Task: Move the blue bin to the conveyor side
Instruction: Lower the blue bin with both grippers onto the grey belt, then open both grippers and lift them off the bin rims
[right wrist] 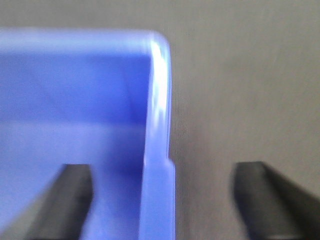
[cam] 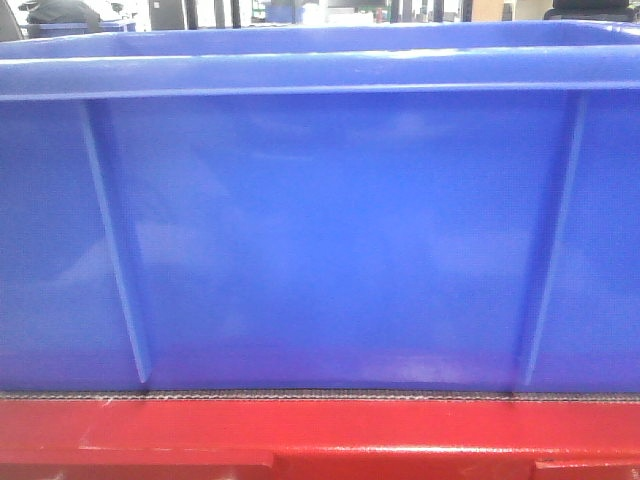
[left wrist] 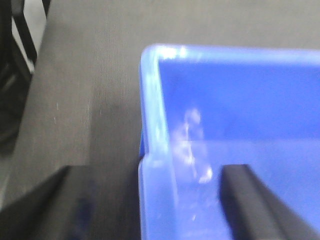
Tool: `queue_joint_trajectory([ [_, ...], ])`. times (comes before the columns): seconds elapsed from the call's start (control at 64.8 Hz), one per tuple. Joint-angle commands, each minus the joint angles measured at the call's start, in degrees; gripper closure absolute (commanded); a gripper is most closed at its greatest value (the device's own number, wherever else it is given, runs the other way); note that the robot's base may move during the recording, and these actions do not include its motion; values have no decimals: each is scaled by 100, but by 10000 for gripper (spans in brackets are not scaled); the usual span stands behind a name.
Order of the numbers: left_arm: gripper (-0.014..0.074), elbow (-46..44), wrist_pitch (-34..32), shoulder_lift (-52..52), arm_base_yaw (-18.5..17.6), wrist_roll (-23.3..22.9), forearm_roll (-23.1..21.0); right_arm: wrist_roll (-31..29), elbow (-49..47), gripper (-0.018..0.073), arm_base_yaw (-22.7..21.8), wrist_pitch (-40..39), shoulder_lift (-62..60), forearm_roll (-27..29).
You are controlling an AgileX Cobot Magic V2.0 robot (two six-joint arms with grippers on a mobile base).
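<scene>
The blue bin (cam: 320,230) fills the front view, its ribbed side wall standing on the conveyor belt just behind the red frame (cam: 320,435). My left gripper (left wrist: 158,200) is open and straddles the bin's left rim (left wrist: 155,150), one finger outside over the belt (left wrist: 75,90), one inside the bin. My right gripper (right wrist: 162,200) is open too and straddles the bin's right rim (right wrist: 159,140), one finger inside the bin, the other over the grey belt (right wrist: 240,90). Neither pair of fingers touches the rim. Both wrist views are blurred.
A thin strip of woven belt edge (cam: 320,394) shows between bin and red frame. Dark chair-like shapes (left wrist: 15,65) stand beyond the belt's left edge. Blue objects and furniture (cam: 80,20) sit in the far background.
</scene>
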Motion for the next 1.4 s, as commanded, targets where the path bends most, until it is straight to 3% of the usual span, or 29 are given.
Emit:
queue_joint_trajectory([
  [0.0,381,-322,119,-255,-15,22,-2,-124,-461,311,-20,229,-242,-86],
  [0.077,549,-515,38,-409,-15,22,-2,-152,-715,545,-20,284,-349,-86],
  [0.139,638,-645,-255,-481,-15,22,-2,-152,-903,669,-20,284,-417,-59],
  [0.262,591,-870,-642,-590,-15,22,-25,-152,-1133,629,-20,267,-487,57],
  [0.463,601,-1166,-156,-900,-15,22,-38,-164,-1240,629,-20,669,-740,175],
  [0.617,602,-784,-250,-1488,-15,22,-38,-323,-862,631,-20,248,-1260,175],
  [0.709,602,-264,-486,-1917,-15,22,-38,-323,-190,631,-20,-304,-1774,175],
  [0.925,602,1509,-1701,-3130,-15,22,-38,-474,2119,631,-20,-2031,-3416,140],
  [1.049,602,2347,-1991,-3767,-15,22,-27,-474,3191,631,-20,-2771,-4297,111],
  [1.203,602,3246,-2197,-4539,-15,22,-26,-474,4261,631,-20,-3407,-5377,23],
  [1.388,602,4119,-2241,-5327,-15,22,-26,-474,5258,631,-20,-3468,-6582,23],
])
